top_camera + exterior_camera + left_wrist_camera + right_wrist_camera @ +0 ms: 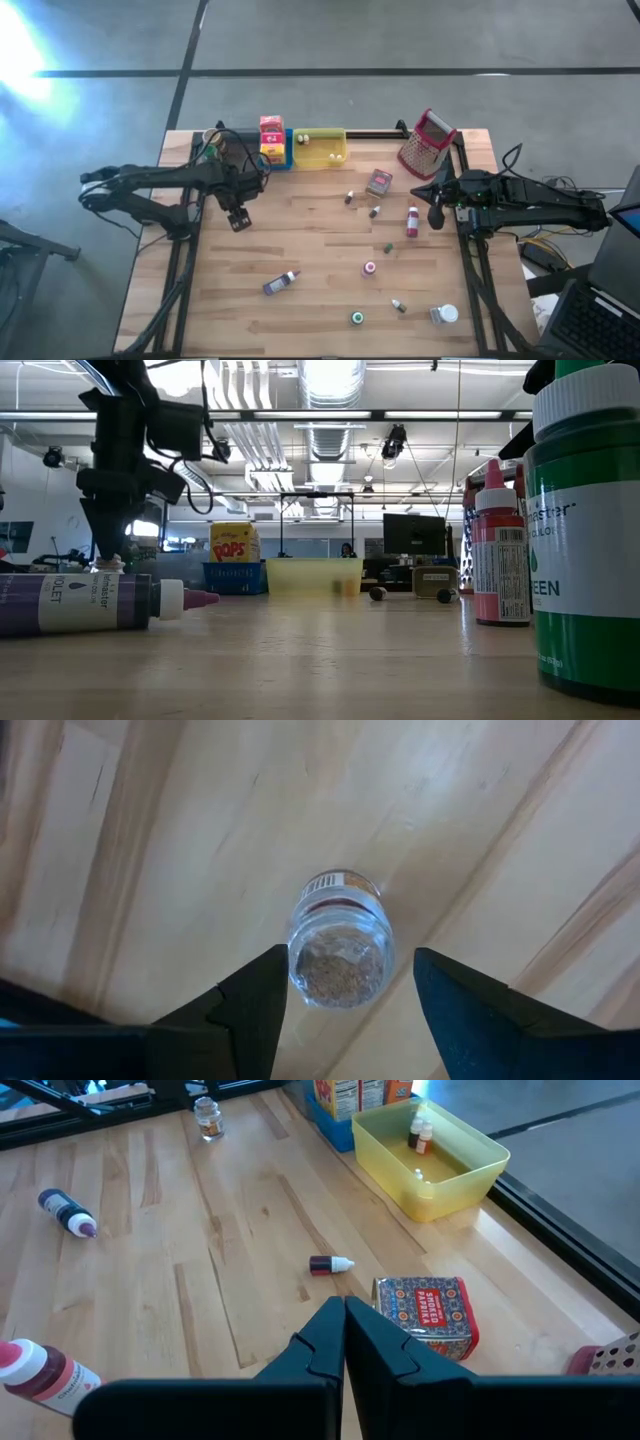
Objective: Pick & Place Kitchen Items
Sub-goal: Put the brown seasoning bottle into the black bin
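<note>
A small clear jar of brown spice point(336, 948) stands upright on the wooden table point(300, 240), left of centre; it also shows far off in the right wrist view point(208, 1120). My left gripper point(348, 1005) hangs open just above it, pointing down, one finger to each side of the jar, apart from it. My right gripper point(345, 1325) is shut and empty at the table's right edge point(437, 208), to the right of a patterned tin point(428, 1312). Other kitchen items lie scattered: a purple bottle point(281, 283), a red bottle point(412, 221) and several tiny bottles and caps.
At the far edge stand a blue tray with red and yellow boxes point(272, 140), a yellow tray point(320, 148) holding a few tiny bottles, and a metal grater with red handle point(426, 143). A white-capped jar point(444, 315) lies near the front right. Bare wood surrounds the spice jar.
</note>
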